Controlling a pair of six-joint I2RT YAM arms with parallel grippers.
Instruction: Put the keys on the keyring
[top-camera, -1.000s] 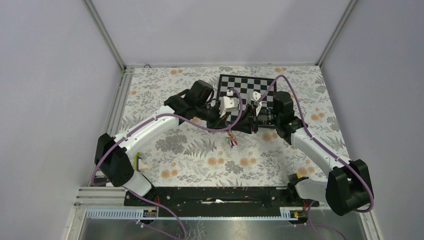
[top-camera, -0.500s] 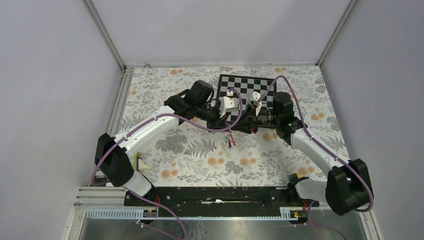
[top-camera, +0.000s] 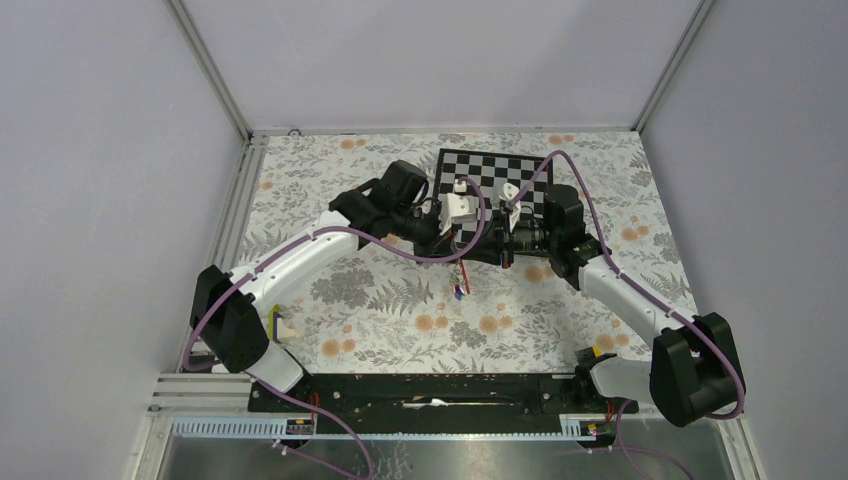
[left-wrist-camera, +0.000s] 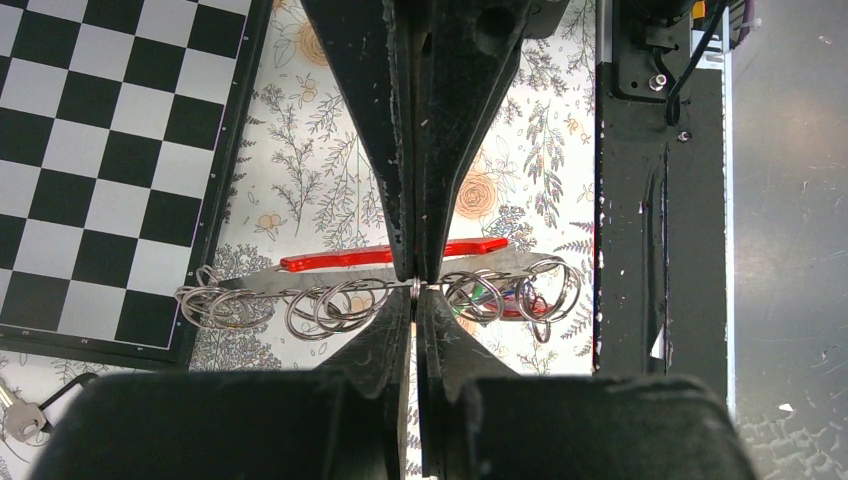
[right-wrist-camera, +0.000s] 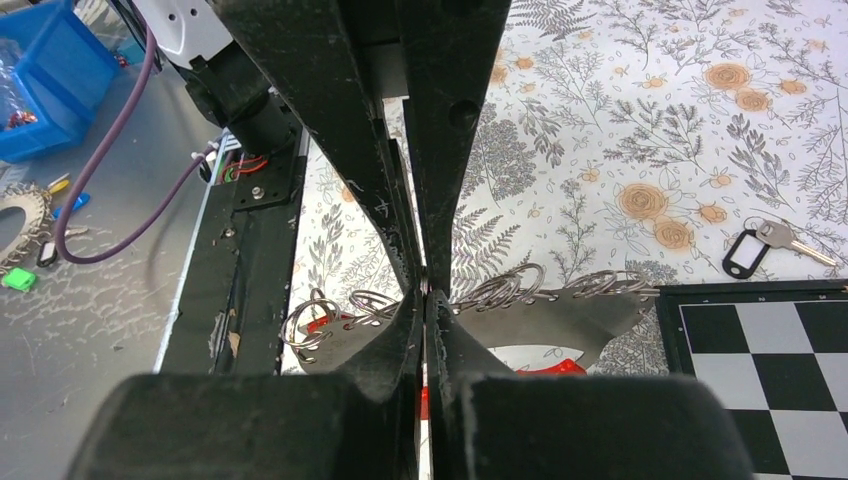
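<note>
The keyring is a grey metal plate with a row of split rings and a red bar, held in the air between both arms. My left gripper is shut on its ringed edge from one side. My right gripper is shut on the same edge of the keyring from the other side. In the top view the left gripper and right gripper meet tip to tip. The keys, with green, blue and red tags, hang from rings near one end.
A chessboard lies on the flowered cloth behind the grippers. A loose key with a black tag lies on the cloth beside the board. The black base rail runs along the near edge. A blue bin stands off the table.
My right gripper's jaws have closed on the keyring. The hanging keys have swung slightly. The left gripper has kept its grip and place.
</note>
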